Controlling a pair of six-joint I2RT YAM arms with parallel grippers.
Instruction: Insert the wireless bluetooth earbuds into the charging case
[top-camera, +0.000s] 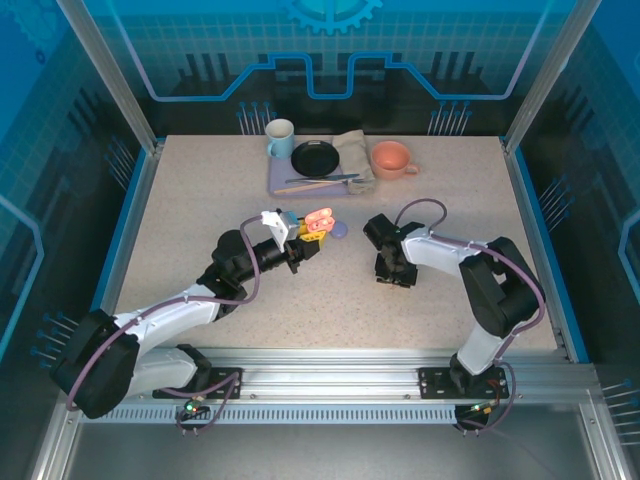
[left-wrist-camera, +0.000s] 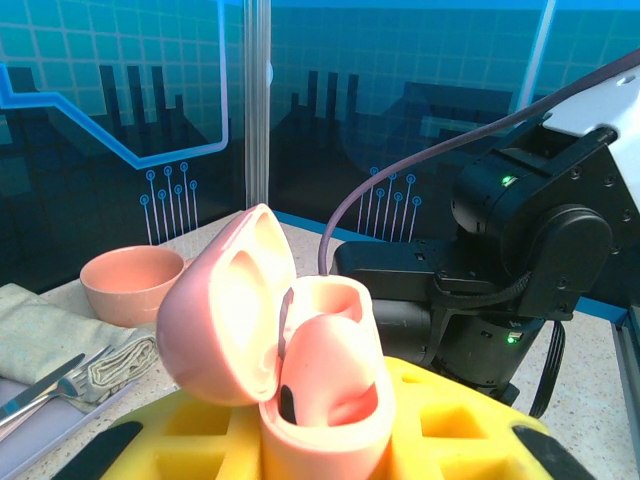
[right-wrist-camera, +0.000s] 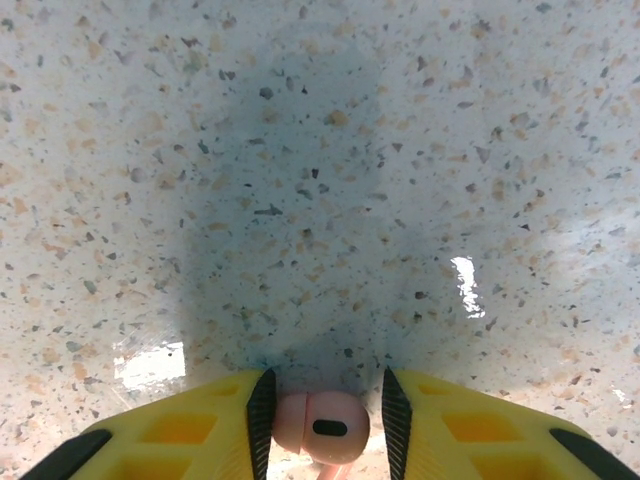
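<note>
Wide bare stretches of speckled table (top-camera: 200, 200) along the left edge, the right edge and the near strip in front of the arm bases; crockery and cloth gathered at the middle of the far edge. Just left of the table's centre, lifted off the surface: left gripper (top-camera: 303, 243), yellow fingers (left-wrist-camera: 450, 430) clamped on the base of an open salmon-pink charging case (left-wrist-camera: 325, 410), lid (left-wrist-camera: 220, 310) swung back, a pink rounded piece (left-wrist-camera: 330, 365) seated inside. Just beside the case toward the right edge, lying on the table: a small lilac pebble-shaped piece (top-camera: 338, 230). Right of centre, pointing straight down close over the surface: right gripper (top-camera: 394, 272), black pads (right-wrist-camera: 262, 400) open around one salmon-pink earbud (right-wrist-camera: 320, 427) lying on the table. Narrow open lane between the two grippers. Along the far edge: pale blue mug (top-camera: 279, 138), black plate (top-camera: 315, 158) and cutlery (top-camera: 320, 180) on a lilac tray (top-camera: 282, 183), folded cloth (top-camera: 352, 150), pink bowl (top-camera: 392, 158). All round, blue-lit panel walls (top-camera: 60, 150) on aluminium posts (top-camera: 110, 70).
</note>
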